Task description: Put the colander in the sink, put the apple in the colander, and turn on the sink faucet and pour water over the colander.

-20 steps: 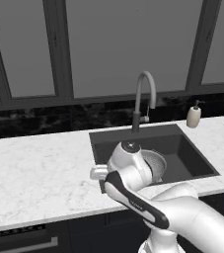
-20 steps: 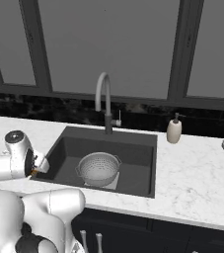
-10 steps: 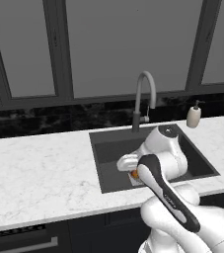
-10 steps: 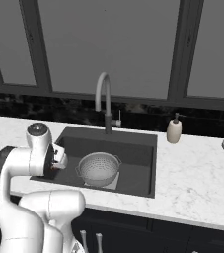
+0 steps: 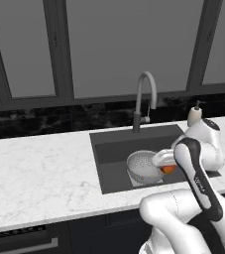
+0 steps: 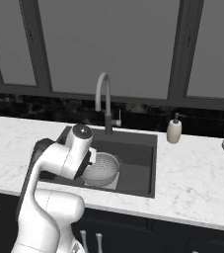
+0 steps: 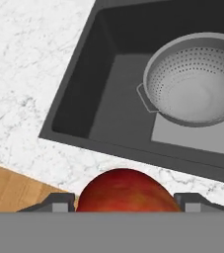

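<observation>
So the gripper (image 7: pixel 125 203) has the apple (image 7: pixel 126 191) clamped btwn its two dark fingertips (image 7: pixel 59 202), jaws spread pretty wide bc the fruit fills the whole gap. In the left base view the apple (image 5: pixel 168 169) shows as a bit of orange-red at the end of the hand, just beside the colander's (image 5: pixel 144 167) rim, over the sink (image 5: pixel 115 163). Colander (image 7: pixel 196 83) sits upright on the lighter square patch on the sink (image 7: pixel 98 106) bottom, nothing in it. Faucet (image 6: pixel 104 106) is at the back edge w/ its spout arching fwd, soap bottle (image 6: pixel 174 131) on the counter (image 6: pixel 197 180) to the right of it
</observation>
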Robot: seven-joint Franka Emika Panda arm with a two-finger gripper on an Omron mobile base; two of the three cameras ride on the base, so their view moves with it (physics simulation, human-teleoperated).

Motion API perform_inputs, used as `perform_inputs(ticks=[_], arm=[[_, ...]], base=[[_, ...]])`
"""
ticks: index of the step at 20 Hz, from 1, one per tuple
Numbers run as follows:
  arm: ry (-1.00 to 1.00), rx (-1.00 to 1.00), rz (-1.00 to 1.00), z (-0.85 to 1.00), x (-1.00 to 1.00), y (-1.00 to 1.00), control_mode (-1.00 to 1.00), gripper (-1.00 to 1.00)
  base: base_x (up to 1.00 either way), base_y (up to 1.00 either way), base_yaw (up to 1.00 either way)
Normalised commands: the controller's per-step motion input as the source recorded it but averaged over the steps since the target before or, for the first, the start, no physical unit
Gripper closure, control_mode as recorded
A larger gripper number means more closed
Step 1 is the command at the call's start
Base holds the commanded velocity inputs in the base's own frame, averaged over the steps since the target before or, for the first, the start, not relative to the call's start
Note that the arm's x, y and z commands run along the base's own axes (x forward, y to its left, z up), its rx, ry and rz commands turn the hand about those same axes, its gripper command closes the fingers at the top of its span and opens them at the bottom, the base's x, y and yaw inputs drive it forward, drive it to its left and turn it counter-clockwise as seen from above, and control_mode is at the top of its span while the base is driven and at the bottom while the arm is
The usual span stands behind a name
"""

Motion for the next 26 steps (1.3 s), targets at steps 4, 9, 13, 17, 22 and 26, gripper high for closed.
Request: perform_inputs(ticks=[4, 9, 13, 17, 22, 26], arm=[[-0.01, 0.12, 0.19, 0.0, 0.0, -0.92, -1.0, 1.0], [0.0, 0.19, 0.09, 0.0, 0.24, -0.86, -1.0, 1.0], [0.03, 0.28, 0.01, 0.06, 0.49, -0.72, -1.0, 1.0], [0.06, 0.26, 0.0, 0.03, 0.68, -0.41, -1.0, 1.0], [0.01, 0.17, 0.0, 0.0, 0.77, -0.06, -1.0, 1.0], [0.06, 0.02, 0.0, -0.07, 0.63, 0.13, -1.0, 1.0]], base=[[0.0, 0.0, 0.0], [0.0, 0.0, 0.0], [0.0, 0.0, 0.0], [0.0, 0.0, 0.0], [0.0, 0.0, 0.0], [0.0, 0.0, 0.0]])
